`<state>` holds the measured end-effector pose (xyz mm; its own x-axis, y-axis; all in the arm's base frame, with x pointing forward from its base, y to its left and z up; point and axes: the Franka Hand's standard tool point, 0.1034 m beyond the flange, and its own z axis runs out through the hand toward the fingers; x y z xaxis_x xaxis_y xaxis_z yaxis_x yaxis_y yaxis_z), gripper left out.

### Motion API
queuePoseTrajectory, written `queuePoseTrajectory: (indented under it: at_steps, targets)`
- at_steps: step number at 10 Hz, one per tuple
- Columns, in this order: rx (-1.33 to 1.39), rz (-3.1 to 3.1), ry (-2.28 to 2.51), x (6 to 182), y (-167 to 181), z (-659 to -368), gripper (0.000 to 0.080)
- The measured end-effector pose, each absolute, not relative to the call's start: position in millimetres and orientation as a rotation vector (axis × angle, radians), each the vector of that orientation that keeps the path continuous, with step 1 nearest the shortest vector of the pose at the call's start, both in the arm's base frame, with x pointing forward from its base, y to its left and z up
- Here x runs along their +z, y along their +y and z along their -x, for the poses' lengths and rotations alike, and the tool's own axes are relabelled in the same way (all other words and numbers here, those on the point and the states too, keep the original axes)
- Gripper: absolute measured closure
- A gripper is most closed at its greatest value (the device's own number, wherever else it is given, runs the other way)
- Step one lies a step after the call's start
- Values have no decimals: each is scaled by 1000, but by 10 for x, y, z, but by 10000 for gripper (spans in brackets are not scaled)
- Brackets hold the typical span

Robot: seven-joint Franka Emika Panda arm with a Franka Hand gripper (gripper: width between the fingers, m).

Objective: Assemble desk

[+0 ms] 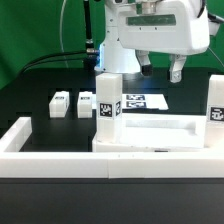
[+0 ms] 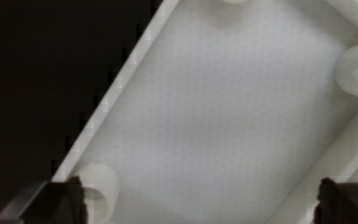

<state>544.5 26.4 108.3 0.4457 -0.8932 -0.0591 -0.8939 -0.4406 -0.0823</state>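
- Desk tabletop (image 1: 150,128): white slab with a raised rim, lying on the black table (image 1: 40,85), just behind the low white wall (image 1: 50,140).
- Tagged left leg (image 1: 108,103) and right leg (image 1: 215,108) stand upright at its corners on the exterior view's left and right.
- Gripper (image 1: 161,68) hovers above it, fingers apart, empty.

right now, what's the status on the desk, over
End effector open, empty, above the tabletop. Two upright leg posts at its ends, two loose leg posts on the exterior view's left. Nothing blocking seen.
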Motion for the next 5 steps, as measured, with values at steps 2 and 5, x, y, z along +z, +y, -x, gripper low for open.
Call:
queuePoseTrajectory:
  at_steps: [2, 5]
  targets:
    - [21, 2534, 1666, 1075, 277, -5442, 150]
    - [88, 2170, 2100, 955, 205, -5320, 150]
